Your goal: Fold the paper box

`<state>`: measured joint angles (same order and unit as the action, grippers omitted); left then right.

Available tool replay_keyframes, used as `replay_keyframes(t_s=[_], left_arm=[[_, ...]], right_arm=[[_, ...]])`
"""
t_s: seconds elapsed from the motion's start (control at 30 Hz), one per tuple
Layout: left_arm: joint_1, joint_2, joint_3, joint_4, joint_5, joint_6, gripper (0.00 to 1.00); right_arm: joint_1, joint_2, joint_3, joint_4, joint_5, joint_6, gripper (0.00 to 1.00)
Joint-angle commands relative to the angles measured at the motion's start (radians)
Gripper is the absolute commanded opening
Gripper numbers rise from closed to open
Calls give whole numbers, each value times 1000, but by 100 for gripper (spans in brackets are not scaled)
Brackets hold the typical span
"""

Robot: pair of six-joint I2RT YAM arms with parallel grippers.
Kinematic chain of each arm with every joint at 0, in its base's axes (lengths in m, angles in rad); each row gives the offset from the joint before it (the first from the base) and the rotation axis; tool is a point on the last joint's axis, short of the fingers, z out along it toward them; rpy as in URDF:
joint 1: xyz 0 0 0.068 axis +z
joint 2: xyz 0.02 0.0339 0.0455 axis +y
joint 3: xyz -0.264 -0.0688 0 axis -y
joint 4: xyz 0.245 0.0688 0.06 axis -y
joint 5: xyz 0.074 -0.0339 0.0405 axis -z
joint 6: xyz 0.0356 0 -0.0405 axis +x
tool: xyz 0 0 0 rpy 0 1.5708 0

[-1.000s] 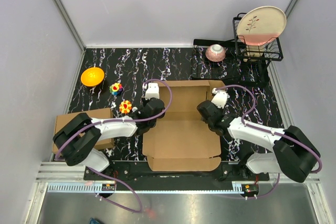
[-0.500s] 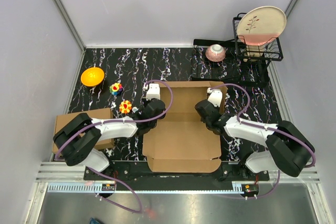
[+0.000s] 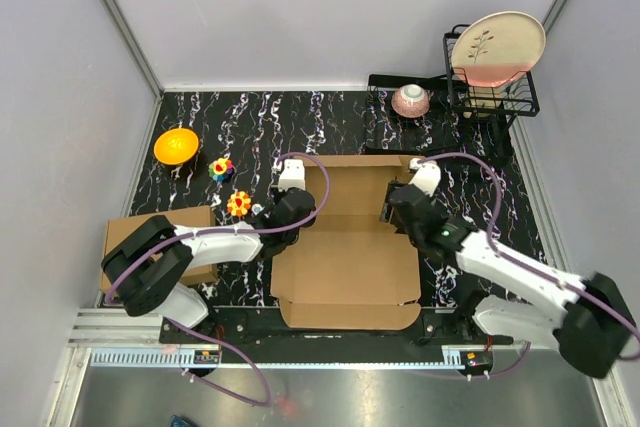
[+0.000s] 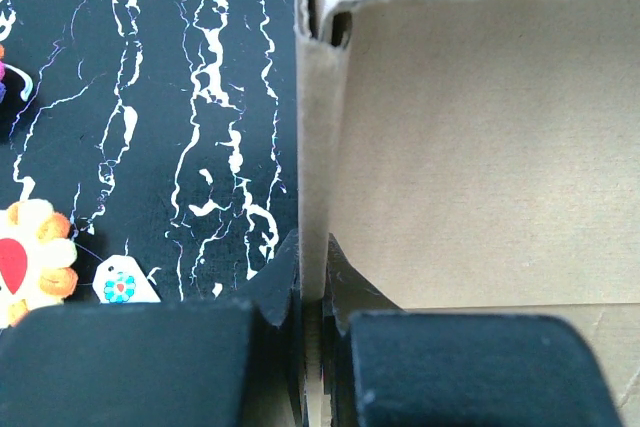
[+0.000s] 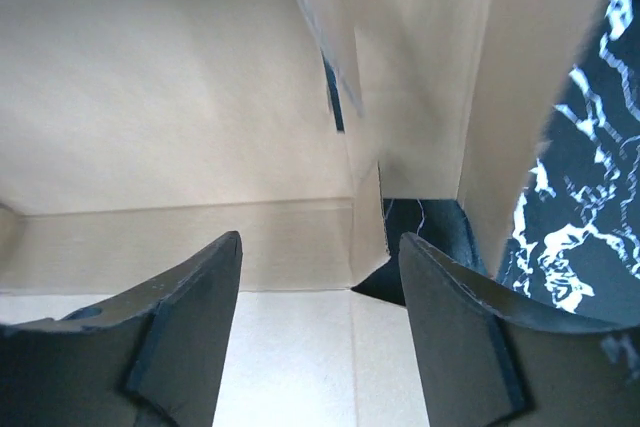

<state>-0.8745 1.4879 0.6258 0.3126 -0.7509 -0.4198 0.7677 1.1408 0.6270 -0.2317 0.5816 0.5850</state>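
The paper box (image 3: 345, 259) lies unfolded in the middle of the table, with its back wall raised and a front flap lying flat toward the arm bases. My left gripper (image 3: 288, 209) is shut on the box's upright left side wall (image 4: 318, 187), one finger on each face of it. My right gripper (image 3: 398, 203) hangs open over the box's right rear corner. In the right wrist view its fingers (image 5: 190, 317) spread above the box floor with nothing between them. Ahead of them the right side flap (image 5: 420, 87) stands upright.
A second brown carton (image 3: 128, 233) sits at the left, under the left arm. An orange bowl (image 3: 176, 144) and two colourful toys (image 3: 221, 169) (image 3: 238, 204) lie left of the box. At the back right are a pink bowl (image 3: 411, 100) and a black rack holding a plate (image 3: 497, 47).
My right gripper has let go of the right side flap and opened wide, and its arm has swung outward to the right. The left gripper has kept its grip and place.
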Motion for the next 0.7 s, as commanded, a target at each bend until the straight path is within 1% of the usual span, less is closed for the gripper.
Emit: replay_keyframes(t_s=[0.0, 0.07, 0.13, 0.17, 0.3, 0.33, 0.47, 0.67], left_arm=[[-11, 12, -9, -55, 7, 16, 0], [-12, 8, -12, -56, 7, 13, 0], [-12, 5, -18, -53, 8, 10, 0], [-12, 6, -18, -53, 8, 7, 0], [-12, 2, -20, -60, 15, -2, 0], [-12, 0, -20, -64, 16, -2, 0], [-12, -12, -23, -70, 24, -4, 0], [-14, -29, -40, -64, 22, -2, 0]], right_arm=[[7, -219, 88, -138, 29, -34, 72], [5, -312, 103, -199, 91, -33, 74], [7, -348, 122, -219, 133, -50, 74], [7, -340, 126, -237, 177, -57, 73], [2, -230, 162, -274, 230, -60, 69], [4, -189, 158, -268, 242, -54, 68], [-11, -119, 142, -239, 285, -40, 65], [-108, -64, 125, -215, 279, -45, 62]])
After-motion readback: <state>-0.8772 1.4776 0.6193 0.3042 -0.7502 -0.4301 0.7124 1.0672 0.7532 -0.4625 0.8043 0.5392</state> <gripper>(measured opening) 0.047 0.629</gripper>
